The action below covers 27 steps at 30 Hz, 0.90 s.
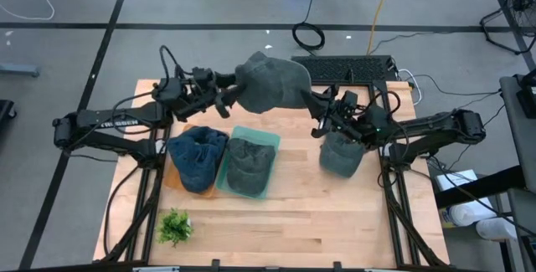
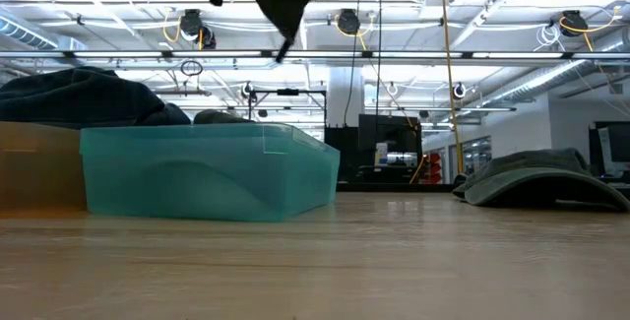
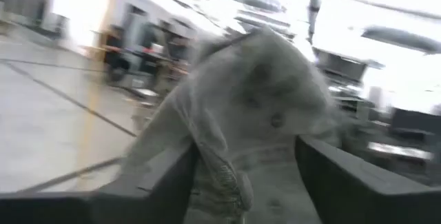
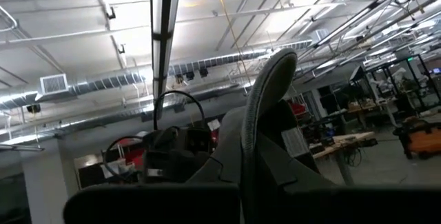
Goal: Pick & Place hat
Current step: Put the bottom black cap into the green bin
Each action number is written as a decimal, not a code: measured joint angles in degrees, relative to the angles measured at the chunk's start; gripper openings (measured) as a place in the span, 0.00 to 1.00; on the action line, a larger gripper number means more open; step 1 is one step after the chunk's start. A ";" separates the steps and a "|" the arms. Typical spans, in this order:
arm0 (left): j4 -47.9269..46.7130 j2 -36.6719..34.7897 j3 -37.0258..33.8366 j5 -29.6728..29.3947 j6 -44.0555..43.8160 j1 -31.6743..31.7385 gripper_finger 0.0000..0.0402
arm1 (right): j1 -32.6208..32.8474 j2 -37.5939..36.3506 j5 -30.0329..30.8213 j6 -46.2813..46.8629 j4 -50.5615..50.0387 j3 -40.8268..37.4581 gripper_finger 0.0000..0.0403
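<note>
Front of the table (image 1: 276,230) is wide open except the little plant (image 1: 175,226); both bins (image 1: 249,161) crowd the middle-left.

A grey-green hat (image 1: 270,82) is held aloft above the rear of the surface (image 1: 293,213), gripped by the right end effector while the left end effector (image 1: 224,98) closes on it, its crown bulging upward and its fabric seen hanging at the top of the low view. A second grey hat (image 1: 249,165) is seen lying in the teal bin (image 1: 270,138) and a blue hat (image 1: 198,159) in the orange bin (image 1: 170,174) just beside it. Another grey hat (image 1: 341,155) is seen resting directly on the surface at the right, apart from the bins.
</note>
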 joint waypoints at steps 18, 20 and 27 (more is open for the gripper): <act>-0.59 0.15 0.00 15.72 -8.96 0.16 0.04 | -0.17 -0.02 -1.17 1.33 0.66 0.00 0.00; -0.27 -0.44 0.35 19.57 -12.79 0.45 0.04 | -0.17 -0.20 -5.45 0.98 0.60 0.00 0.02; -11.56 -0.75 9.95 34.89 -18.04 0.76 0.04 | 0.12 -1.46 -13.30 2.97 0.68 0.02 0.17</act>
